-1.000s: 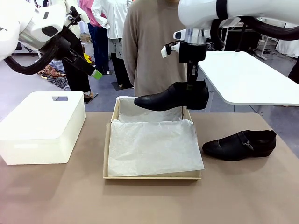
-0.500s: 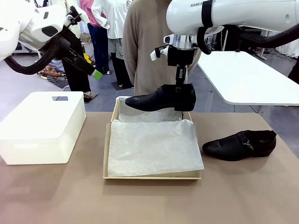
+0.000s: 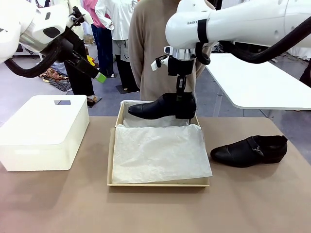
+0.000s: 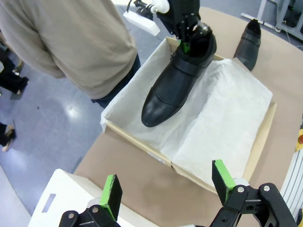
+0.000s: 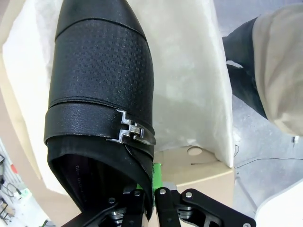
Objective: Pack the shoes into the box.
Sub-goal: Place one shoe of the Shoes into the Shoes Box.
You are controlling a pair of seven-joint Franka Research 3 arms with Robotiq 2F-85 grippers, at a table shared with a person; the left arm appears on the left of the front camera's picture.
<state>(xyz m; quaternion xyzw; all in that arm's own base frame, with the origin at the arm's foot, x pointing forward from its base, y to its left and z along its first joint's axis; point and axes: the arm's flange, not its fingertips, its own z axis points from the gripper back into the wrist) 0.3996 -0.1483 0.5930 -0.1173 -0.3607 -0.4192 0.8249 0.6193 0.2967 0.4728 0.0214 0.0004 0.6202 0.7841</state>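
Note:
One black shoe (image 3: 158, 108) hangs level just over the far end of the tan box (image 3: 111, 165), toe pointing left. My right gripper (image 3: 181, 99) is shut on the heel rim of that shoe (image 5: 102, 71), its buckle facing the wrist camera. White tissue paper (image 3: 160, 150) lines the box and folds over its middle. The second shoe (image 3: 250, 150) lies on the table right of the box. High at the upper left, my left gripper (image 3: 92, 70) is open, and its fingers (image 4: 111, 194) frame the box rim (image 4: 142, 146) and the held shoe (image 4: 177, 82) from above.
A white plastic bin (image 3: 43, 131) stands on the table left of the box. A person in a tan sweater (image 3: 160, 48) stands right behind the box's far edge. A white table (image 3: 262, 80) sits at the back right.
My right arm has carried the shoe leftward and lower, from above the box's far right corner to just over its far end. The left arm has stayed still.

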